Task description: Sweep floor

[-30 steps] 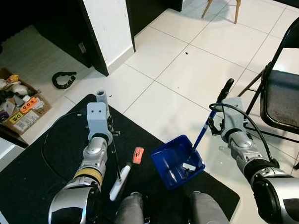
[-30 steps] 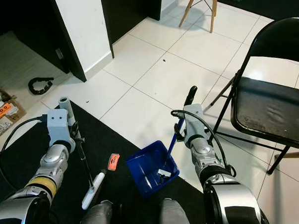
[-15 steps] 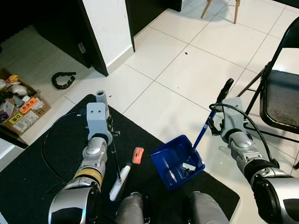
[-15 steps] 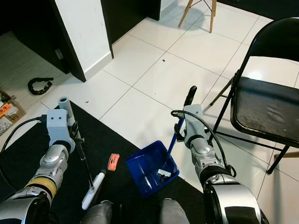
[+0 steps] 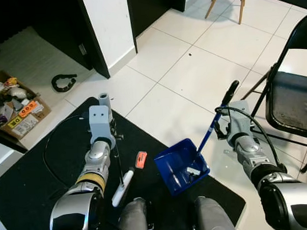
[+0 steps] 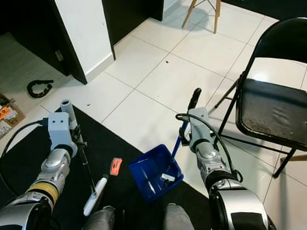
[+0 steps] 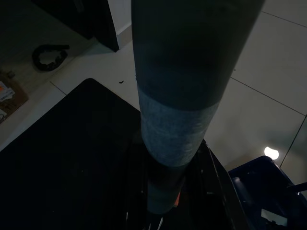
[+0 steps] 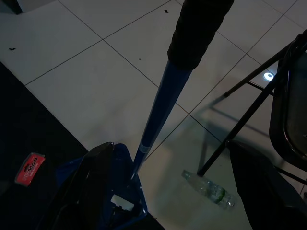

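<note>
My left gripper is shut on a thin broom handle, which runs down over the black mat to a white brush head. An orange wrapper lies on the mat just right of the brush. My right gripper is open around the blue handle of a blue dustpan; its black grip sticks up above the gripper. The pan rests at the mat's edge between the two arms, and a white scrap lies inside it.
A black folding chair stands close on the right, with a plastic bottle on the tile by its leg. At the far left are a cardboard box of clutter and a black curved object. A dark speck lies on the white tiles ahead.
</note>
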Controlling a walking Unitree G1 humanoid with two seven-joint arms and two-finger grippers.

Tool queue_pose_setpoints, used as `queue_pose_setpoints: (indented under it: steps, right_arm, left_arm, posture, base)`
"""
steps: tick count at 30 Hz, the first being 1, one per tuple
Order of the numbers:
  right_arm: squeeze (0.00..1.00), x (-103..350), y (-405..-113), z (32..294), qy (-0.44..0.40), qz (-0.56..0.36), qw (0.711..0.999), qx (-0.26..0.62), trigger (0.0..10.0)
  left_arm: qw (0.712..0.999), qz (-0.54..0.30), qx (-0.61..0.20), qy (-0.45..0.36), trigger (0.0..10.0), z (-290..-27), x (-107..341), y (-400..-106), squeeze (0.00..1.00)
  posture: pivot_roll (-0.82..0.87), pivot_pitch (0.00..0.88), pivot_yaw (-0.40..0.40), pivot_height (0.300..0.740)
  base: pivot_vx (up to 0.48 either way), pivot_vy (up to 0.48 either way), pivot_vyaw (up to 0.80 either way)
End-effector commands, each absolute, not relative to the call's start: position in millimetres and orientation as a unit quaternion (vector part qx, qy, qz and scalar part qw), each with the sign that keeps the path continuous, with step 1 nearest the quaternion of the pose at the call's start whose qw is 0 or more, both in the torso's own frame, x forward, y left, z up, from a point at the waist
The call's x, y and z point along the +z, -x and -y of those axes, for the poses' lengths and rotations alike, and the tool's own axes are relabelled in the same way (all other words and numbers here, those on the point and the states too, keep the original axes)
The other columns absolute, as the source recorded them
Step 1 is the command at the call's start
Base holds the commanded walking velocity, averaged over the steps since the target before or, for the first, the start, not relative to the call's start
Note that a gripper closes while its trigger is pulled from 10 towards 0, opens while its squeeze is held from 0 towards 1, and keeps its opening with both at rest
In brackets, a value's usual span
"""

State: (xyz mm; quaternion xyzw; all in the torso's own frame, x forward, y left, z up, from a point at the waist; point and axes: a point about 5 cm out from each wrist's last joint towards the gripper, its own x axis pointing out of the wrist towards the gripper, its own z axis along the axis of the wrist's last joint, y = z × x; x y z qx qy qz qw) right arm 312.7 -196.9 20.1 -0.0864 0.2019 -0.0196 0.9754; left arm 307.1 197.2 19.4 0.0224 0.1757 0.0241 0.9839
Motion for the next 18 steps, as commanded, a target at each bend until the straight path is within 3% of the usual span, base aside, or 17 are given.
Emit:
queue_pose_setpoints:
  steps: [1,18]
  right_arm:
    - [0.0,16.4,-308.6,200.4,0.094,-0.209,0.973,-0.021,10.0]
    - [0.0,14.8,-307.0,199.9,0.092,-0.21,0.973,-0.02,10.0]
  left_arm:
    - [0.971,-0.239,0.02,0.002,10.0,-187.8,-7.2,-286.6,0.0]
    - [0.97,-0.24,0.021,0.002,10.0,-188.5,-8.6,-284.7,0.0]
  posture:
    - [-0.05,0.075,-0.029,0.74]
    - [-0.05,0.064,-0.032,0.74]
  base:
    - [0.0,0.0,0.0]
    - [0.0,0.0,0.0]
